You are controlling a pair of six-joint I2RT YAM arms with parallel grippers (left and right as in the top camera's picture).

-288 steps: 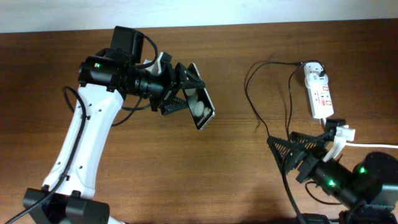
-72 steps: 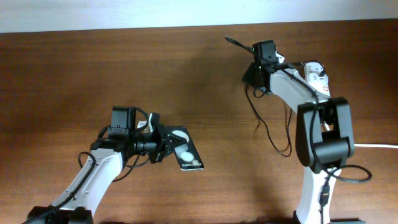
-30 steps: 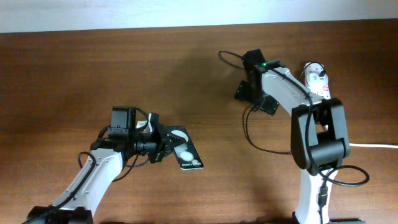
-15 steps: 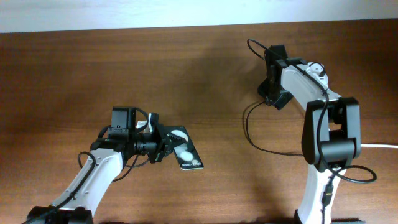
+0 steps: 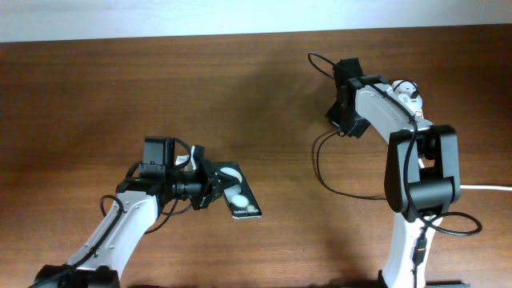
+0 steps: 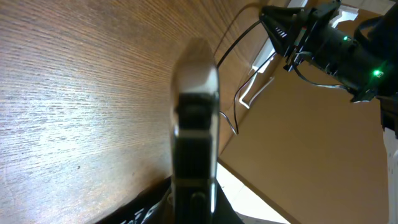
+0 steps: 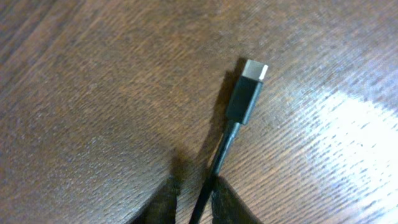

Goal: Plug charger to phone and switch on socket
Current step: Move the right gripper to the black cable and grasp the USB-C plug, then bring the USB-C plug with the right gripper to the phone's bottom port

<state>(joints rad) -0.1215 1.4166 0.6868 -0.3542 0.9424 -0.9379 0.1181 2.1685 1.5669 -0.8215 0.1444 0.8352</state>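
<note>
Overhead | brown wooden table (image 5: 80, 96) (white wall (image 5: 160, 16) beyond) | left pincer (image 5: 219, 192) grasps phone (image 5: 242, 200) | right pincer (image 7: 198, 199) pinches charger (image 7: 245, 99)

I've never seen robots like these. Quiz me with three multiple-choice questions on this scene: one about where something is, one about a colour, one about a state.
1. Where is the phone?
A) held in the left gripper
B) lying untouched
C) out of view

2. What colour is the charger cable?
A) white
B) black
C) red

3. The cable's connector tip is:
A) inside the phone
B) bent double
C) unplugged

Answers:
1 A, the overhead view shows it clamped there.
2 B, it is plainly black in the right wrist view.
3 C, its metal end shows bare, ahead of the right gripper pinching the cable.
</note>
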